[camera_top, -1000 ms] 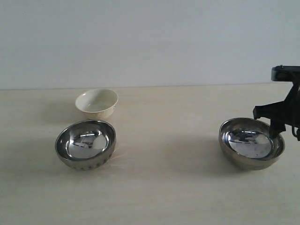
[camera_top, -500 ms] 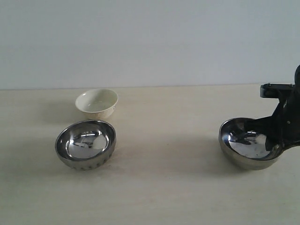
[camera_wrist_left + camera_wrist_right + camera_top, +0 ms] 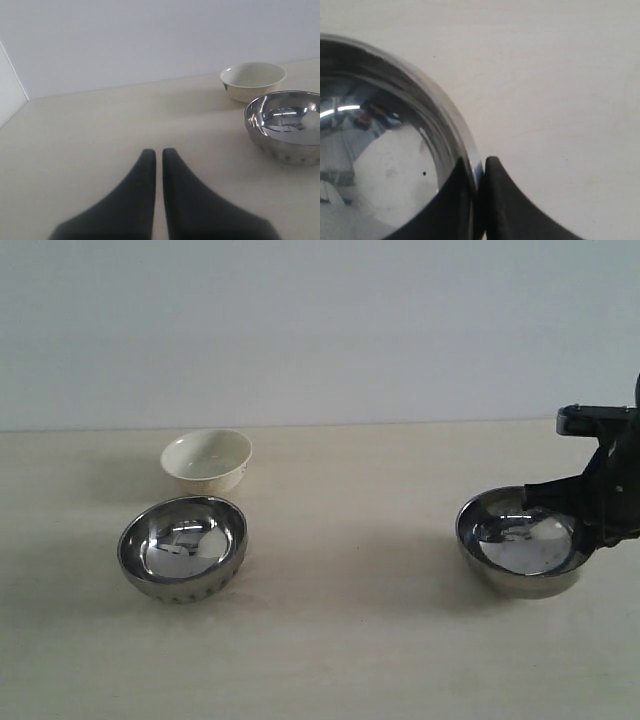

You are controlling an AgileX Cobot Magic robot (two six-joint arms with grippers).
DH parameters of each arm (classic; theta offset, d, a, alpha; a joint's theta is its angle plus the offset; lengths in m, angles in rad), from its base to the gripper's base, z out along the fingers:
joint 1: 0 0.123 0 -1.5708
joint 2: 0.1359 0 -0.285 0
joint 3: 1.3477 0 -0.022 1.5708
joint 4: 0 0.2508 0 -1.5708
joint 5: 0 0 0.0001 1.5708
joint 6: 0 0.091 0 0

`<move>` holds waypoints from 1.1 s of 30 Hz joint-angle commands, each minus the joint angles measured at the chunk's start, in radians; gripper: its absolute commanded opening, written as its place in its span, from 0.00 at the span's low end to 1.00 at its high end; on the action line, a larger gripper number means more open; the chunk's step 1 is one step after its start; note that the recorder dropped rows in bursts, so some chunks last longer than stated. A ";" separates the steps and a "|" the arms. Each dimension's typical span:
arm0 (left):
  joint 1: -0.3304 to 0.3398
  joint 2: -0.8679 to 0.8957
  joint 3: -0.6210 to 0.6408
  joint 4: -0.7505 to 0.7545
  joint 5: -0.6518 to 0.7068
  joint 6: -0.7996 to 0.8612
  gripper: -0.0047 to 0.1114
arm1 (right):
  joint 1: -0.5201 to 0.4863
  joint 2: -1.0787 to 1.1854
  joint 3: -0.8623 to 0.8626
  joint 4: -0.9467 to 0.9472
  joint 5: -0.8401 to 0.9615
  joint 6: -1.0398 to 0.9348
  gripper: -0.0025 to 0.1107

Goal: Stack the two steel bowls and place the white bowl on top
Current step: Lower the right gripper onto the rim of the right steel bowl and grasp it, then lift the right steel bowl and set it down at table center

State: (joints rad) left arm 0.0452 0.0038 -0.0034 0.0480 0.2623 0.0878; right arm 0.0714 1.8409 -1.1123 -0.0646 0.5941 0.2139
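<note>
Steel gleams on both sides of the pale table (image 3: 350,640) in the exterior view. The left steel bowl (image 3: 183,545) sits upright just nearer the camera than the white bowl (image 3: 206,458). Well apart, over on the right, is the right steel bowl (image 3: 518,552), and the black right gripper (image 3: 580,530) is down at its outer rim. Over to the left wrist view: the left gripper (image 3: 157,152) points across the table, jaws drawn together to a thin slit with nothing between them, white bowl and left steel bowl close together off to one side ahead. Right wrist view now: the right gripper is pinched tight on the right steel bowl's rim, one finger inside the mirrored wall, the other outside against the table.
</note>
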 commanded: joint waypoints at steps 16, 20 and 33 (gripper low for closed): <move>0.002 -0.004 0.003 -0.007 -0.007 -0.010 0.07 | 0.084 -0.235 0.007 0.427 0.078 -0.303 0.02; 0.002 -0.004 0.003 -0.007 -0.007 -0.010 0.07 | 0.181 -0.234 0.007 0.439 -0.007 -0.259 0.02; 0.002 -0.004 0.003 -0.007 -0.007 -0.010 0.07 | 0.337 -0.088 0.007 0.494 -0.135 -0.240 0.02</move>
State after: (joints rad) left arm 0.0452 0.0038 -0.0034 0.0480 0.2623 0.0878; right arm 0.3911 1.7265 -1.1059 0.4106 0.5121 -0.0259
